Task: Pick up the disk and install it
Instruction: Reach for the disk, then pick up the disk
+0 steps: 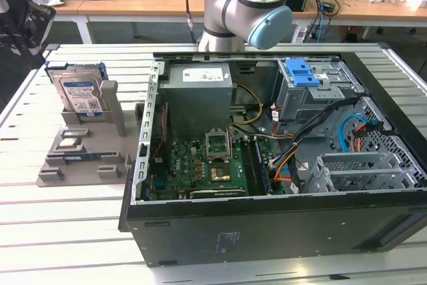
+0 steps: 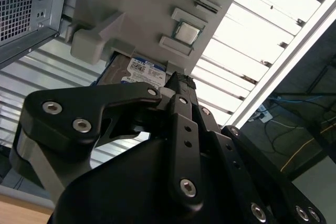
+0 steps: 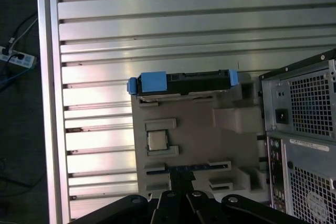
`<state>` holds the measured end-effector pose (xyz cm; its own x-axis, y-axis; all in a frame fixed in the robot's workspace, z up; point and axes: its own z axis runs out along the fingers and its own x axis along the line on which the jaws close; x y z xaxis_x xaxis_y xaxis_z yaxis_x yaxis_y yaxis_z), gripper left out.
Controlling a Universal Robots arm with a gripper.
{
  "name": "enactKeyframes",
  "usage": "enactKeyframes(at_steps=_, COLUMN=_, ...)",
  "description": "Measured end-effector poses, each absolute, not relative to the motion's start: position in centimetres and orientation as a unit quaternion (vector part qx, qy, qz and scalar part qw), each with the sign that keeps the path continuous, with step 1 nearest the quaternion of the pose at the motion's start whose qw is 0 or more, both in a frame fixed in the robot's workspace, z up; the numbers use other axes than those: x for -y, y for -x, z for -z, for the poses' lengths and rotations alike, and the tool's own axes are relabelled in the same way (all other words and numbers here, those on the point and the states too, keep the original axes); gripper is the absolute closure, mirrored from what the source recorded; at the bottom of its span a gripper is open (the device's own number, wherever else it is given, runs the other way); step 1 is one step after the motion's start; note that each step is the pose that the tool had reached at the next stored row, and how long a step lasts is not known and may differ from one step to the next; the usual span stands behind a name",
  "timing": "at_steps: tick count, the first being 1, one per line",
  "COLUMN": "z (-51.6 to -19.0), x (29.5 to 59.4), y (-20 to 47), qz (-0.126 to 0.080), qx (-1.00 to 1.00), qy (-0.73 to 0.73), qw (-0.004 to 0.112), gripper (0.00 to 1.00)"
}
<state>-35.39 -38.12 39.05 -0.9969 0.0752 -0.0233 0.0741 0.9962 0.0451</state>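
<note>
The gripper (image 3: 181, 174) sits closest to the lens in both wrist views. Its black fingers are drawn together with nothing between them, and it points down at the grey holder (image 3: 202, 124) without touching anything there. The disk (image 3: 181, 81) stands on its short edge in a slot at one end of that holder. The first wrist view looks straight down on its thin upper edge and the blue rails at both ends. This upright stance probably serves the pick, since it leaves the top edge and both flat faces free for a pinch from above. In the exterior view the disk (image 1: 80, 91) shows its labelled face and leans against the holder's back wall, well apart from the computer case (image 1: 267, 231). The holder also keeps a small square chip (image 3: 156, 140) in its own shallow pocket, so each part has a fixed, known place. The case lies on its side on the slatted metal table (image 1: 67, 231) with its panel off, which opens the inside from above. Inside, a grey power box (image 1: 198, 98) sits toward the exterior view's left, and a metal drive cage with a blue latch (image 1: 303, 71) lies toward that view's right. As I judge it, the pick has not begun: the disk rests in its slot, unheld.
</note>
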Motion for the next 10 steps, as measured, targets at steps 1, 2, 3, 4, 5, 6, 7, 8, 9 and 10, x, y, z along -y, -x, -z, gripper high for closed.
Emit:
enactKeyframes(at_steps=1, z=-39.05, x=38.12, y=35.41, qz=-0.022, qx=-0.999, qy=-0.037, qw=0.012, gripper=0.89)
enactKeyframes(at_steps=2, z=-39.05, x=38.12, y=35.41, qz=-0.022, qx=-0.999, qy=-0.037, qw=0.012, gripper=0.89)
enactKeyframes(at_steps=3, z=-39.05, x=38.12, y=35.41, qz=-0.022, qx=-0.999, qy=-0.037, qw=0.012, gripper=0.89)
enactKeyframes(at_steps=4, z=-39.05, x=38.12, y=35.42, qz=-0.022, qx=-0.999, qy=-0.037, qw=0.013, gripper=0.89)
enactKeyframes(at_steps=5, z=-39.05, x=38.12, y=35.42, qz=-0.022, qx=-0.999, qy=-0.037, qw=0.012, gripper=0.89)
enactKeyframes(at_steps=6, z=-39.05, x=38.12, y=35.42, qz=-0.022, qx=-0.999, qy=-0.037, qw=0.013, gripper=0.89)
enactKeyframes(at_steps=7, z=-39.05, x=38.12, y=35.43, qz=-0.022, qx=-0.999, qy=-0.037, qw=0.012, gripper=0.89)
enactKeyframes(at_steps=8, z=-39.05, x=38.12, y=35.43, qz=-0.022, qx=-0.999, qy=-0.037, qw=0.012, gripper=0.89)
enactKeyframes(at_steps=9, z=-39.05, x=38.12, y=35.43, qz=-0.022, qx=-0.999, qy=-0.037, qw=0.012, gripper=0.89)
enactKeyframes(at_steps=10, z=-39.05, x=38.12, y=35.43, qz=-0.022, qx=-0.999, qy=-0.037, qw=0.012, gripper=0.89)
